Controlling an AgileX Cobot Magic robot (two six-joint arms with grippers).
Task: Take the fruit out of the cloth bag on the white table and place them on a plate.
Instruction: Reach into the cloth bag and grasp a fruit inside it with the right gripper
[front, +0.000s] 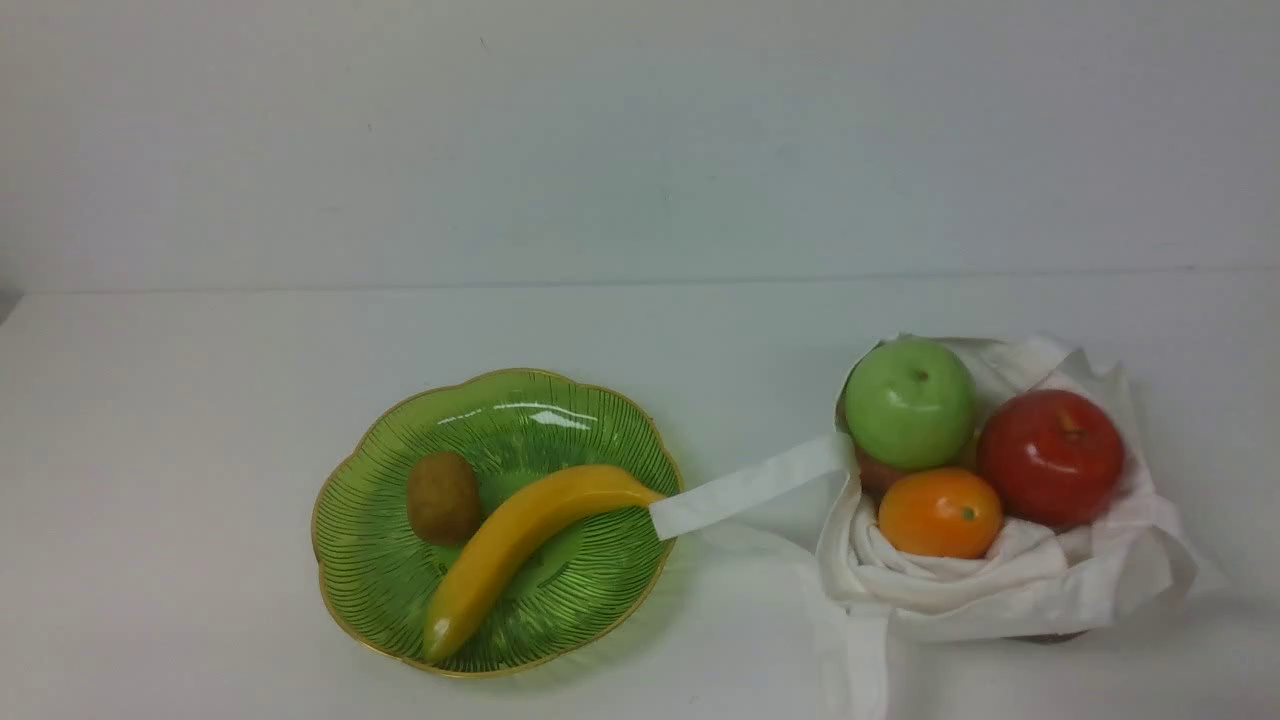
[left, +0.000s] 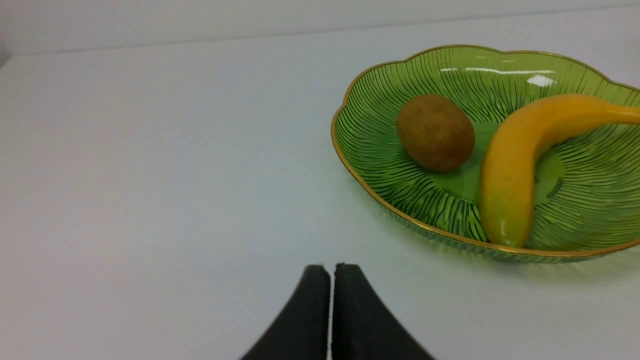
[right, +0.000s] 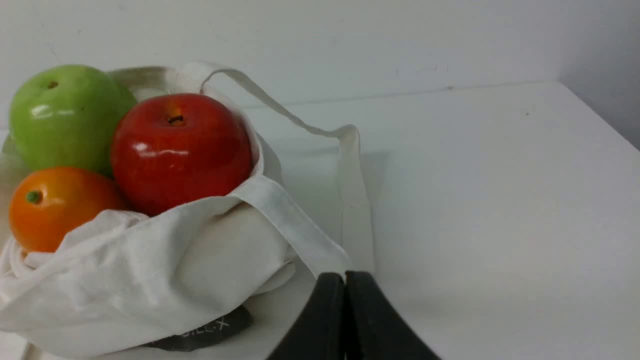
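As the left hand (left: 330, 267) hovers closed, so does the right hand (right: 345, 275).

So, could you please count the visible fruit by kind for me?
Apples: 2 (glossy green apple, glossy red apple)
Oranges: 1 (round orange fruit)
Bananas: 1 (curved yellow banana)
Kiwis: 1 (brown oval kiwi)
Total: 5 clearly visible; more may hide beneath.

This reads as a robot test bench in a lab: a plain matte white tabletop (front: 200, 450) meets a plain pale wall (front: 640, 130), and the black-fingered left gripper (left: 330, 267) and right gripper (right: 345, 275) show in the wrist views. The props look staged: glossy, plastic-looking fruit (front: 908, 400) heaped in an off-white cloth tote (front: 1000, 590) near a ribbed, gold-rimmed translucent green dish (front: 560, 420).
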